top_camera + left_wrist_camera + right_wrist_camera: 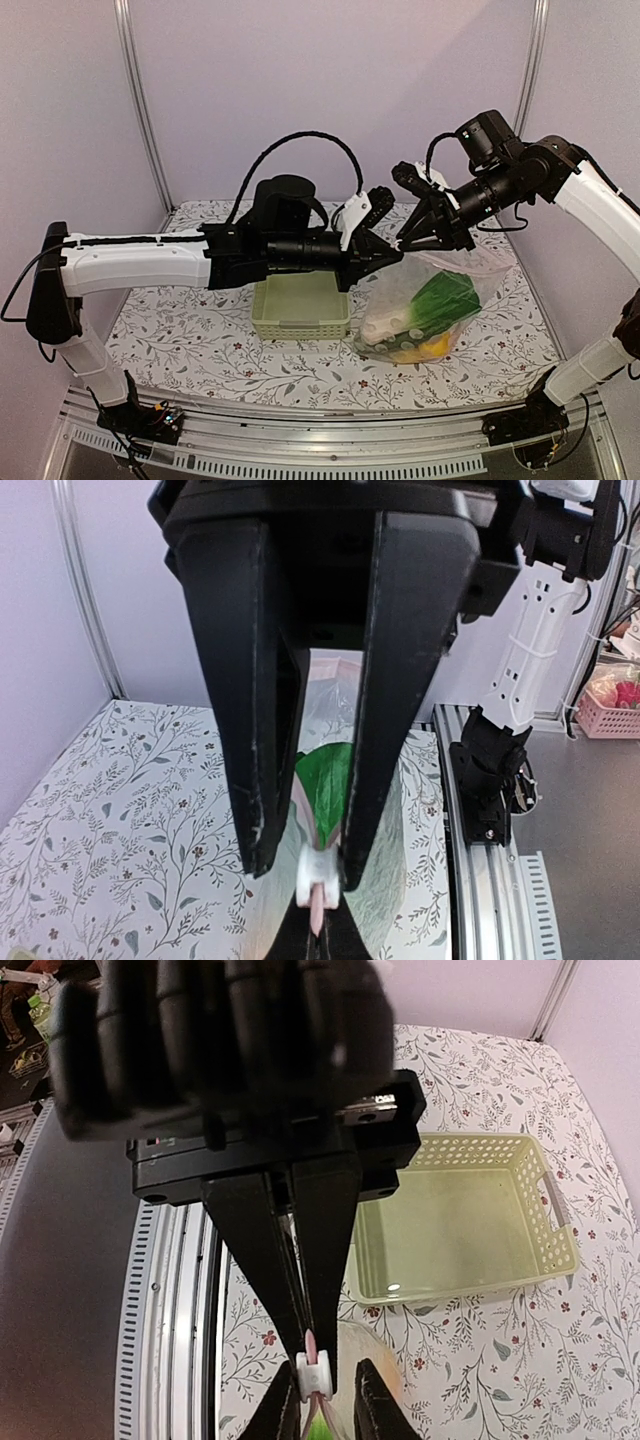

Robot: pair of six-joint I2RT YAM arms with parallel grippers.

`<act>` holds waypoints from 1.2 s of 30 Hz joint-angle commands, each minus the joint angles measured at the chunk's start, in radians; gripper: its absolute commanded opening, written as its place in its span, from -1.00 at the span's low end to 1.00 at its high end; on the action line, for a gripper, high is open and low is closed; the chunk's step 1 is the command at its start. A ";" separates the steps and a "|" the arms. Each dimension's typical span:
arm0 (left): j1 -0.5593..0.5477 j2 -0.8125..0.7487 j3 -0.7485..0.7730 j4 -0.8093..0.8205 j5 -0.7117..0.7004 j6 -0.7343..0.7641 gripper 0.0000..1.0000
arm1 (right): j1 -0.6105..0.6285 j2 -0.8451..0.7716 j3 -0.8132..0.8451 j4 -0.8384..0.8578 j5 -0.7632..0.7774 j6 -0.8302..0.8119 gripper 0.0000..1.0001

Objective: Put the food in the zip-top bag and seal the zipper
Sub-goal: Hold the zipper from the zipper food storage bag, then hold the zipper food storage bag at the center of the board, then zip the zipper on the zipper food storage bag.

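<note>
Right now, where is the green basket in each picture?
Top external: the pale green lattice basket sits mid-picture, just left of the zip-top bag.
Left wrist: not in it.
Right wrist: the basket is right of centre, and looks empty.
Shared landmark: the flowery tablecloth shows in all three views.

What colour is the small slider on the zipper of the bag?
The slider is white; the right wrist view shows it best.
</note>
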 commanded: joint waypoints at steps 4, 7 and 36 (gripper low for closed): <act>-0.011 -0.030 -0.010 0.046 0.005 0.011 -1.00 | 0.007 0.017 -0.013 -0.020 0.014 -0.007 -0.65; -0.011 -0.027 -0.009 0.046 0.006 0.010 -1.00 | 0.007 0.021 -0.012 -0.025 0.010 -0.010 -0.73; 0.014 -0.132 -0.160 0.088 -0.084 -0.008 -1.00 | -0.133 0.010 0.034 -0.227 0.101 -0.116 -1.00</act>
